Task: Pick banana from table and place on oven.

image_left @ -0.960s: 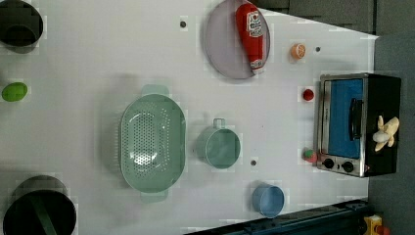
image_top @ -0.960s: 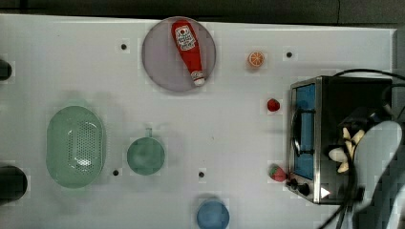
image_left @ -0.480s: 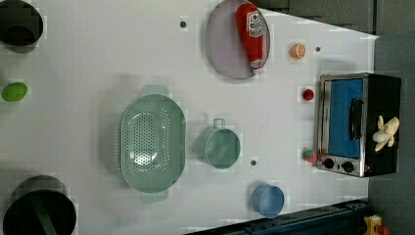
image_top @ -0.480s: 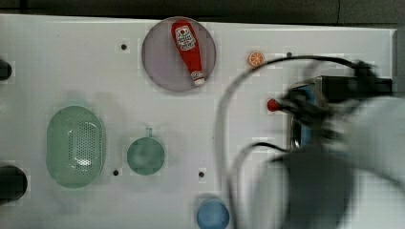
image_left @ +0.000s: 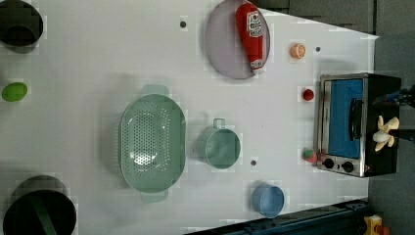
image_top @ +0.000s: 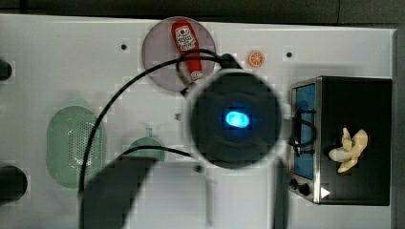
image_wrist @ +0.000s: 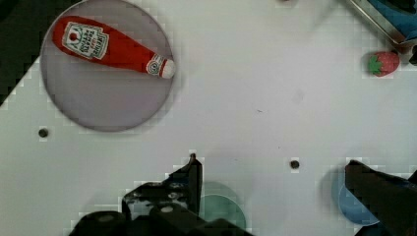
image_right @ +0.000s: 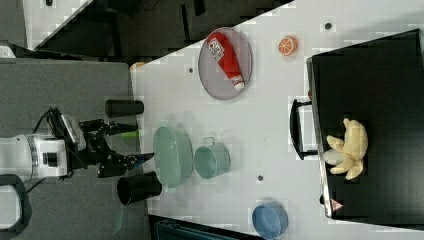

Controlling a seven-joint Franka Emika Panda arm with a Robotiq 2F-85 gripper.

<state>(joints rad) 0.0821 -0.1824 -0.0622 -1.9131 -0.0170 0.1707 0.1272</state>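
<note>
The small pale cream-yellow toy banana with its peel flaps spread [image_top: 349, 150] already lies on the black top of the boxy silver-framed toaster oven with the blue glass door [image_top: 363, 102], well in from every edge in the top view, so the placing looks done and the step in hand is a clean retreat. The jaws of the black gripper [image_wrist: 273, 169] stand wide apart with nothing between them, high above the white counter with small dark holes [image_left: 98, 63]. To finish well, I would keep the arm well clear of the oven so no cable brushes the banana off. Beneath the arm the counter carries a grey round plate [image_wrist: 105, 81] with a red ketchup bottle [image_wrist: 110, 46] on it, a mint-green perforated colander [image_left: 151, 142], a green cup [image_left: 222, 147], a blue bowl [image_left: 267, 199], a toy strawberry [image_wrist: 383, 63] near the oven's foot and an orange slice [image_top: 256, 58]. Dark round containers [image_left: 39, 210] stand at the left view's left edge.
</note>
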